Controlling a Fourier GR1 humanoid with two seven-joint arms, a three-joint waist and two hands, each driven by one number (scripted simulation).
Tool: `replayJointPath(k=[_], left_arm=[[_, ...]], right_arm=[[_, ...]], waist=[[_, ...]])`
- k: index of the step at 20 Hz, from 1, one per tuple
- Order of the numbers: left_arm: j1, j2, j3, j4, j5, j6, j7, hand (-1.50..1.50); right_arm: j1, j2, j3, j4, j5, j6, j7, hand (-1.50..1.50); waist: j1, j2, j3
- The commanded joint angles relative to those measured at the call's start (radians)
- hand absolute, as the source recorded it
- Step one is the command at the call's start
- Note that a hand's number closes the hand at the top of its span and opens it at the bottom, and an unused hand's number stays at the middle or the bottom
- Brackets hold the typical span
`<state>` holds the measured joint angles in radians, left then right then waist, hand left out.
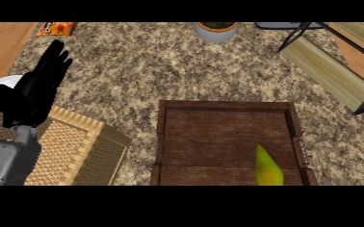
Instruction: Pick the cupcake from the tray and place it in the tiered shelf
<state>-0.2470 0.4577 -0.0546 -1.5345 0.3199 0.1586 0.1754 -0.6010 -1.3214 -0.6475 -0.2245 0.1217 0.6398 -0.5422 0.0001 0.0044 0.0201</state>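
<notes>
Head view: nearest, a dark wooden tray (231,125) holds a yellow-green pear-like fruit (267,167) at its near right; no cupcake visible. Left, a wicker basket (78,149). Left hand (39,89) rests above it, fingers straight, holding nothing. Farther: slatted tiered shelf (323,67) right, grey pot (215,31), orange packet (57,28).

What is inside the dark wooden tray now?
Inside the wooden tray only a yellow-green pear-like fruit shows, near the lower right corner. No cupcake is visible; the tray's nearest edge is cut off by the view.
</notes>
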Motion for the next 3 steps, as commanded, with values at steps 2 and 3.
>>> replayJointPath(k=[2,3], left_arm=[[0.020,-0.047,-0.011,0.021,0.014,0.001,-0.020,0.00],[0.035,-0.026,-0.010,0.011,0.013,0.000,0.003,0.00]], right_arm=[[0.078,0.014,0.013,-0.037,0.008,0.115,-0.199,-1.50],[0.105,0.029,0.020,-0.047,0.014,0.101,-0.234,-1.50]], waist=[[-0.006,0.009,-0.008],[-0.007,0.006,-0.006]])
